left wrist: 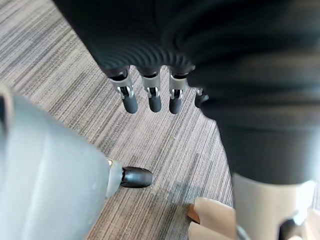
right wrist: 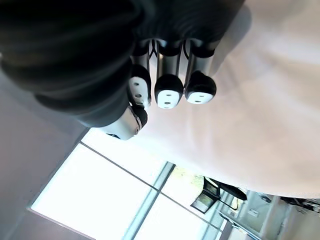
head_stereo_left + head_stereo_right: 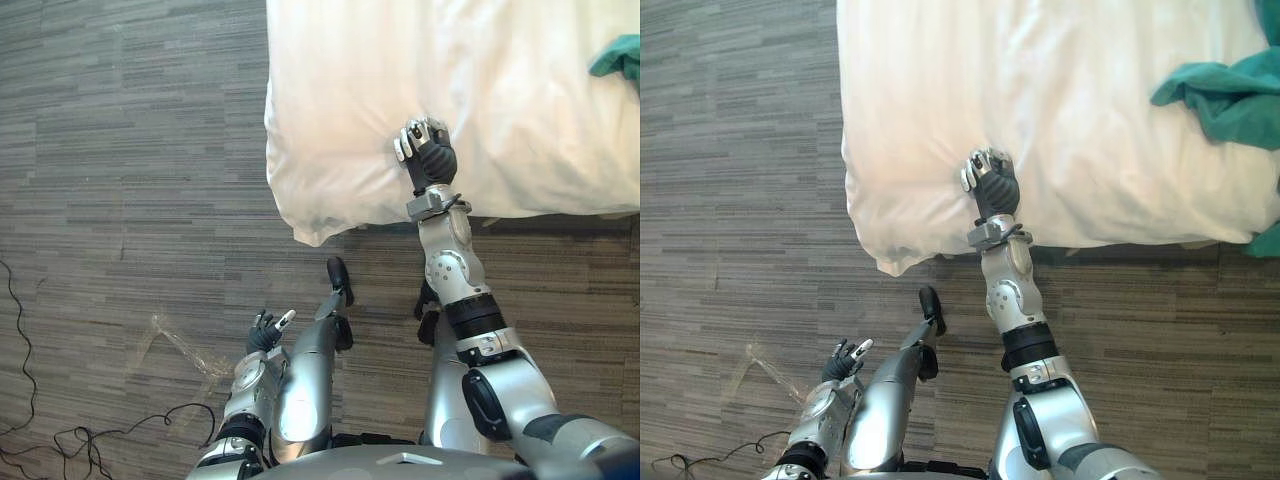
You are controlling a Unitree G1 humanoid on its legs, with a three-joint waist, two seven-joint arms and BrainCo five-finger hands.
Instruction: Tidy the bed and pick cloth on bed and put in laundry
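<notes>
A white duvet (image 3: pixel 360 90) covers the bed, and its near corner (image 3: pixel 310 228) hangs over the edge. A crumpled green cloth (image 3: pixel 1225 92) lies on the duvet at the far right, also seen as green cloth (image 3: pixel 620 58). My right hand (image 3: pixel 990 180) rests on the duvet close to the bed's near edge, well left of the green cloth. Its fingers (image 2: pixel 169 92) are curled with nothing between them. My left hand (image 3: pixel 268 330) hangs low over the floor by my side, its fingers (image 1: pixel 152 97) relaxed and holding nothing.
A second bit of green fabric (image 3: pixel 1268 240) shows at the bed's edge on the far right. Grey striped flooring (image 3: pixel 130 150) runs along the left and front of the bed. A clear plastic scrap (image 3: pixel 185 345) lies on the floor to my left.
</notes>
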